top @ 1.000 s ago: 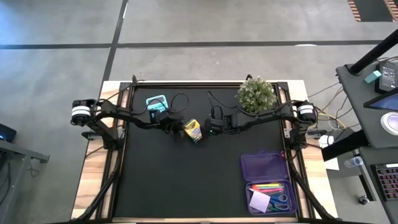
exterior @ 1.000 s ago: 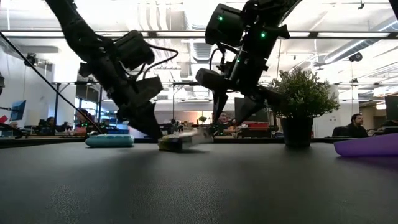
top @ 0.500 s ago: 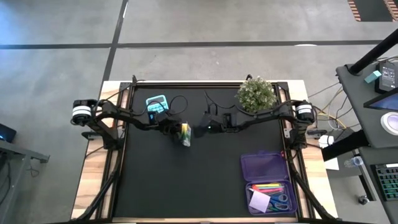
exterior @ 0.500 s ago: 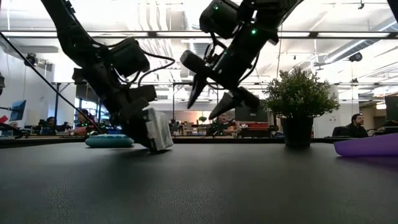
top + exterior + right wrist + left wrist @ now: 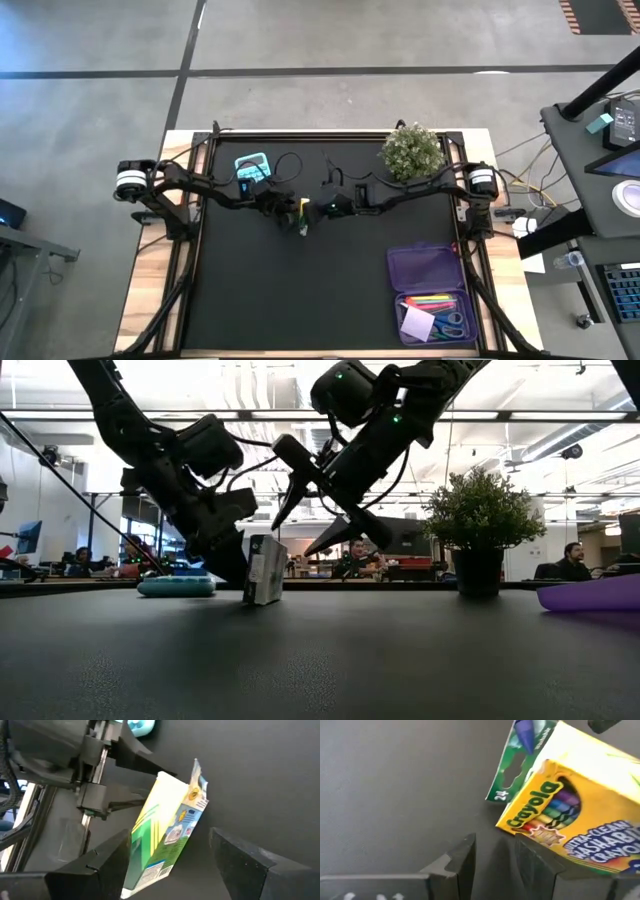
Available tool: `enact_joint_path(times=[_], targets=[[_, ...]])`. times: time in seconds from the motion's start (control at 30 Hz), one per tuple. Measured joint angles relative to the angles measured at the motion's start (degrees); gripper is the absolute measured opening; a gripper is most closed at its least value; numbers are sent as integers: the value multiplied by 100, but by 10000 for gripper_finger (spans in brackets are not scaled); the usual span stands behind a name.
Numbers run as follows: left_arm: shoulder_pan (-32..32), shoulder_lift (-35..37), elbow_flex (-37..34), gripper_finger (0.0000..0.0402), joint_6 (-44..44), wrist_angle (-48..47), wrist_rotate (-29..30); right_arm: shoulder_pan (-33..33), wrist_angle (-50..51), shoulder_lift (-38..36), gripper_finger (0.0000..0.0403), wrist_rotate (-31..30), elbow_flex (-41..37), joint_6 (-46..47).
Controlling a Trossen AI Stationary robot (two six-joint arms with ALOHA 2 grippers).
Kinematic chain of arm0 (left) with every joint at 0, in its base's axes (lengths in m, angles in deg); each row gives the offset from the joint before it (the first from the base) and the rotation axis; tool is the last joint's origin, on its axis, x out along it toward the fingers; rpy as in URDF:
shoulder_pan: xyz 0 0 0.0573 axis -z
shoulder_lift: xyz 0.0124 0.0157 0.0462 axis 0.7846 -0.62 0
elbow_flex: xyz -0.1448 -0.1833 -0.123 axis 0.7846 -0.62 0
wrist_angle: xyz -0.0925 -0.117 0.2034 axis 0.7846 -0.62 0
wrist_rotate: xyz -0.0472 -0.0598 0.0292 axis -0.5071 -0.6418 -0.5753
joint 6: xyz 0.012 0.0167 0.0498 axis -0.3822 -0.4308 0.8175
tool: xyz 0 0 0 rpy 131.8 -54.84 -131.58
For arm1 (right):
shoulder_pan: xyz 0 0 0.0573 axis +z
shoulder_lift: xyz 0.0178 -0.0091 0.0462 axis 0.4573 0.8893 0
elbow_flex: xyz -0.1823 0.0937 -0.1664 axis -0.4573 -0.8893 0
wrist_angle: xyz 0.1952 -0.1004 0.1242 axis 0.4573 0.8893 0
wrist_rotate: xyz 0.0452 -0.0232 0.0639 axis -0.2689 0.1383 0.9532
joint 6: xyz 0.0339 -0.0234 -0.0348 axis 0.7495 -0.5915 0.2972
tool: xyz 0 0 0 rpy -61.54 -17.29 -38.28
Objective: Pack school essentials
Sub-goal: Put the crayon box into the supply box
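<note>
Left claw [image 5: 240, 565] sits at the small yellow-and-green cardboard crayon box [image 5: 264, 569], which stands upright on the black surface [image 5: 330, 290], far centre-left; its fingers look spread, box just beside them, not clearly pinched. Right claw [image 5: 310, 510] hovers spread wide just right of the box. To do the handover well: right claw should straddle the box's narrow faces, close squarely, then carry it to the translucent purple plastic case [image 5: 432, 292] near right, without tipping it.
</note>
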Motion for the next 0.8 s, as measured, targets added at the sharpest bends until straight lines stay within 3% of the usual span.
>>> enact_joint_path(times=[0.27, 0.8], targets=[[21, 4, 2, 118, -3, 315, -146, -46, 10, 79, 282, -2, 131, 15], [106, 9, 42, 118, -2, 415, -264, -197, 49, 542, 270, 2, 429, 661]])
